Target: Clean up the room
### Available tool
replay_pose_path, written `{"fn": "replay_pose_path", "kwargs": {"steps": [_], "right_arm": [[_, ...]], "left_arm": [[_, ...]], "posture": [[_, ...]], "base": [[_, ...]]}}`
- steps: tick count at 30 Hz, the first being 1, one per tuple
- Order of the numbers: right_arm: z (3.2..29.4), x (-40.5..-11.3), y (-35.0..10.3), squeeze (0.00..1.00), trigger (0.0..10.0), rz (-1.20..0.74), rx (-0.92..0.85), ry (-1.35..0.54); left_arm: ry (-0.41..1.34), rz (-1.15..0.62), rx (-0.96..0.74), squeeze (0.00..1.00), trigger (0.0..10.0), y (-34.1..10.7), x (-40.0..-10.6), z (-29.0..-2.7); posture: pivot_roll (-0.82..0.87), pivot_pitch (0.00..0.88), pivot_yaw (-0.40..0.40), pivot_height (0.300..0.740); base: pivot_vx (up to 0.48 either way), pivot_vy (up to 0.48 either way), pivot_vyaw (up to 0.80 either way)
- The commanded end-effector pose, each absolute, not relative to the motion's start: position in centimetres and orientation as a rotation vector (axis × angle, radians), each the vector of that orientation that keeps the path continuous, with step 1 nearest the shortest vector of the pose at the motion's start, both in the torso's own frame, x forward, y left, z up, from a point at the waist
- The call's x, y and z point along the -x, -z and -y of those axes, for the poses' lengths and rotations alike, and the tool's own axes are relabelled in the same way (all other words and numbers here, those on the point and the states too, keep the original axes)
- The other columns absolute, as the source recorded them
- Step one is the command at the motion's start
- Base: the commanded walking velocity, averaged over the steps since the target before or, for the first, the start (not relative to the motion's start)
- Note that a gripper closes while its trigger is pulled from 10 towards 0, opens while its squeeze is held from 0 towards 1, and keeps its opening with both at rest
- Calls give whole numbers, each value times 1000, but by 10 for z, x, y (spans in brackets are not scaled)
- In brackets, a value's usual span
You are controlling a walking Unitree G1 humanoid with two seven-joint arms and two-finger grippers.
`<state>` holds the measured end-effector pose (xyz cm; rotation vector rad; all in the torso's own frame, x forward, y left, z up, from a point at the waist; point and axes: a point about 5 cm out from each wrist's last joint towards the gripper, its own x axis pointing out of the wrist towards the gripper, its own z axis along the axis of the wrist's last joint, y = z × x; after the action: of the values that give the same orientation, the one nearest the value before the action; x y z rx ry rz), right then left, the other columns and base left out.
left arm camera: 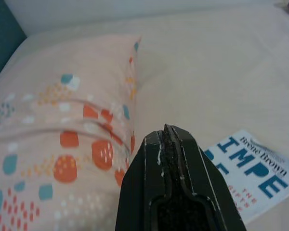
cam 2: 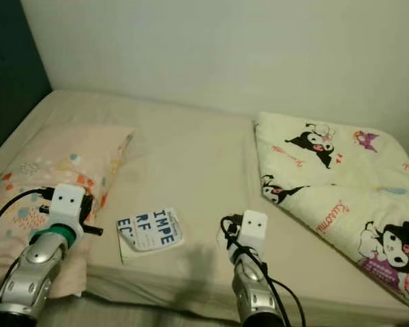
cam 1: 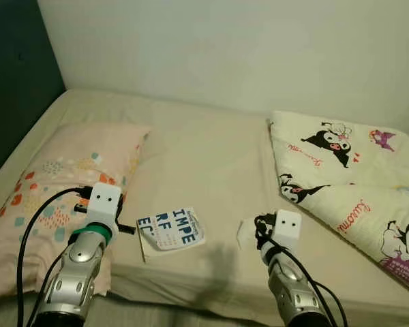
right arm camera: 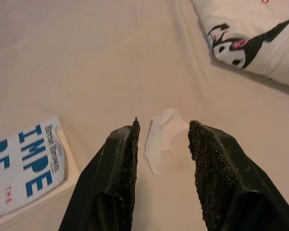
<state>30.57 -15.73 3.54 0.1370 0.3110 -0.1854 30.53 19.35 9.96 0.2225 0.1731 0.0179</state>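
Right gripper point(right arm camera: 164, 139) hovers low over the near part of the bed, its 2 black fingers point(right arm camera: 209, 159) spread wide with a small crumpled white tissue point(right arm camera: 160, 135) lying on the sheet between them, not touched by either. Left gripper point(left arm camera: 169, 144) has its 2 fingers pressed together, holding nothing, and sits above the pillow's inner edge.

Under everything, the bed point(cam 1: 211, 157) wears a plain beige sheet and runs back to a pale wall point(cam 1: 225, 48). On the robot's right lies a folded cream blanket point(cam 1: 354, 184) printed with black-and-white cartoon figures, well apart from the tissue. On the left rests a peach pillow point(cam 1: 54, 184) dotted with orange and teal shapes. Between the 2 arms, near the bed's front edge, lies a white book point(cam 1: 172, 229) with large blue lettering, just beside the pillow. In the head views the tissue point(cam 1: 247, 231) shows just left of the right gripper.
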Motion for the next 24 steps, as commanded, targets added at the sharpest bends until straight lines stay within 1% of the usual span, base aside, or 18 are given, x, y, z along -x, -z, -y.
{"fn": "replay_pose_path", "kwargs": {"steps": [1, 7, 11, 16, 17, 22, 24], "right_arm": [[160, -302, -29, 0, 10000, -339, -152, 200], [160, -302, -29, 0, 10000, -342, -154, 197], [158, -301, -28, 0, 10000, -341, -152, 192], [157, -303, -29, 0, 10000, -341, -151, 190], [155, -305, -30, 0, 10000, -341, -151, 185], [151, -310, -33, 0, 10000, -335, -148, 172], [147, -316, -39, 0, 10000, -313, -140, 152]], "left_arm": [[-4, -212, -232, 0, 10000, -90, -302, -192], [-2, -213, -235, 0, 10000, -90, -302, -192], [0, -216, -242, 0, 10000, -90, -301, -193], [-1, -218, -247, 0, 10000, -89, -300, -193], [-1, -219, -250, 0, 10000, -88, -300, -194], [-3, -219, -257, 0, 10000, -88, -298, -195], [-9, -214, -264, 0, 10000, -89, -295, -198]], "posture": [[141, 2, -3, 625], [141, 0, -3, 600], [143, 0, -3, 575], [145, 0, -8, 560], [146, 0, -9, 550], [153, 5, -14, 535], [165, 17, -24, 520]], "base": [[0, 0, 0], [0, 0, 0], [0, 0, 0], [0, 0, 0], [0, 0, 0], [0, 0, 0], [0, 0, 0]]}}
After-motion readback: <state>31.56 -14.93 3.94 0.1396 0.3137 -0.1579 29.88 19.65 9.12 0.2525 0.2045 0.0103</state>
